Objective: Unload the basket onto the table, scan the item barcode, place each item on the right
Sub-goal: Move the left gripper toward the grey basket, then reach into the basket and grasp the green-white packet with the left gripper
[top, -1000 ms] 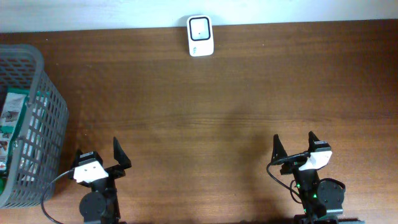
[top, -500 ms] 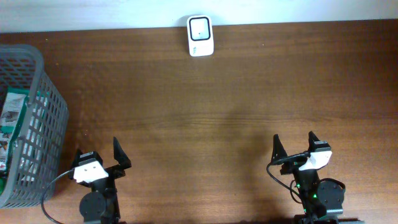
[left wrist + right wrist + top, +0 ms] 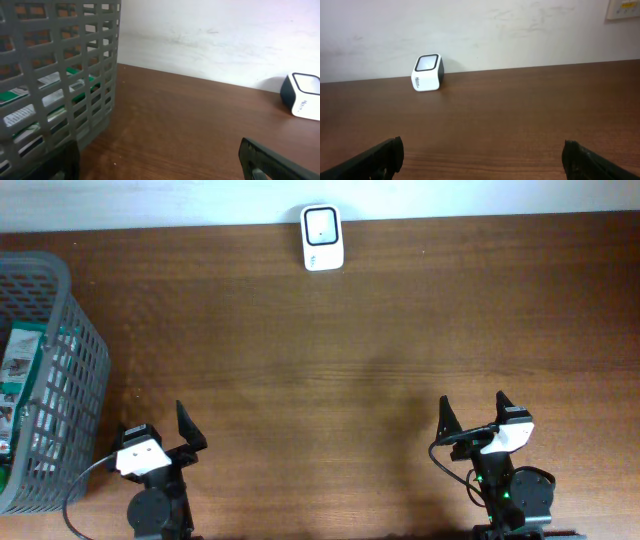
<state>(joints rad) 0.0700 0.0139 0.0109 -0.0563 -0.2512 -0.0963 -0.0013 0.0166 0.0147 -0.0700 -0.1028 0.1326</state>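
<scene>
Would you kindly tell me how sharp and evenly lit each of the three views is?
Overhead: sharp and evenly lit, a faint paler patch on the table, no hard shadows. Left wrist: the basket up close looks slightly soft, and the scanner is cut by the right edge. Right wrist: scanner crisp, light flat, no glare.

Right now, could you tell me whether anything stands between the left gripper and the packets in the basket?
Yes: the mesh wall of the basket stands between the open left gripper and the packets, which lie behind it. It would probably have to reach in over the rim. The table from basket to scanner looks bare.
</scene>
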